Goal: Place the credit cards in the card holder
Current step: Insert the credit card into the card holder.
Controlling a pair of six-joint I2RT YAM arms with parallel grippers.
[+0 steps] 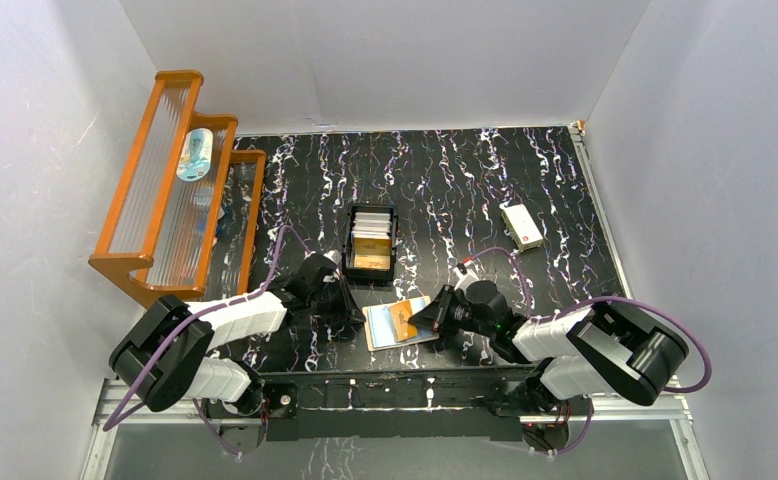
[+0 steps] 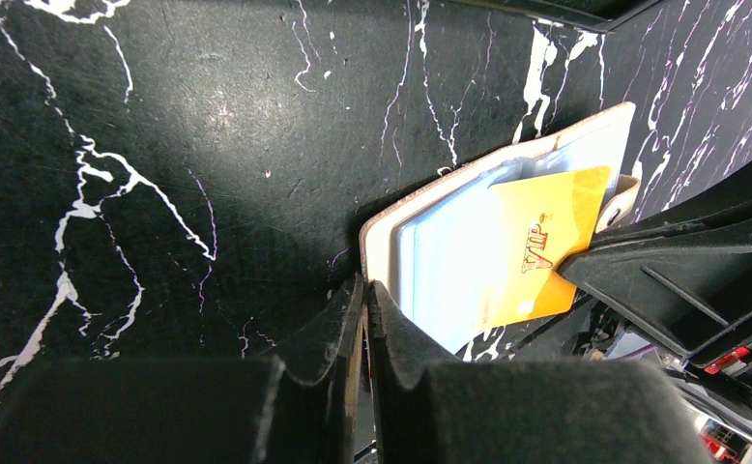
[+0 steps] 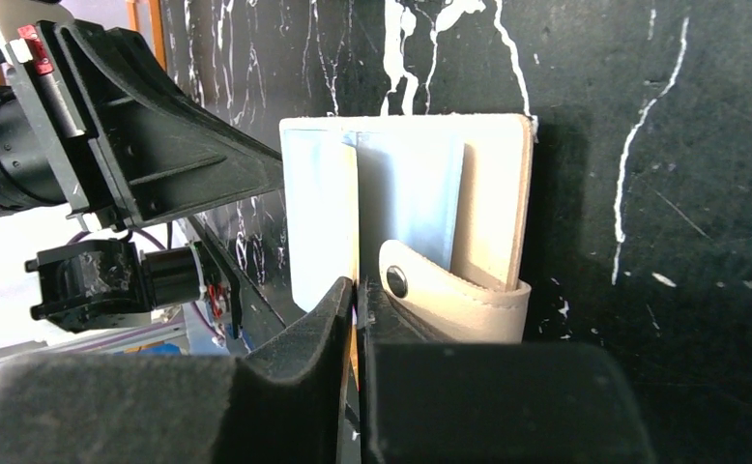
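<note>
The tan card holder (image 1: 383, 328) lies open on the black table between my grippers, clear sleeves up. My left gripper (image 1: 350, 318) is shut on its near tan edge (image 2: 380, 242); the fingers (image 2: 338, 324) pinch the rim. An orange-gold VIP credit card (image 2: 541, 251) lies partly in a sleeve. My right gripper (image 1: 428, 318) is slightly open at this card's edge; its fingers show in the left wrist view (image 2: 672, 266). In the right wrist view the holder (image 3: 493, 193) lies just beyond my right gripper (image 3: 356, 290), its snap tab (image 3: 445, 298) curled beside the fingers.
A black divided tray (image 1: 349, 245) behind the holder has more cards (image 1: 372, 232) standing in it. A white box with a red mark (image 1: 521, 226) lies at the right. An orange rack (image 1: 125, 262) with a bottle (image 1: 195, 155) stands at the far left.
</note>
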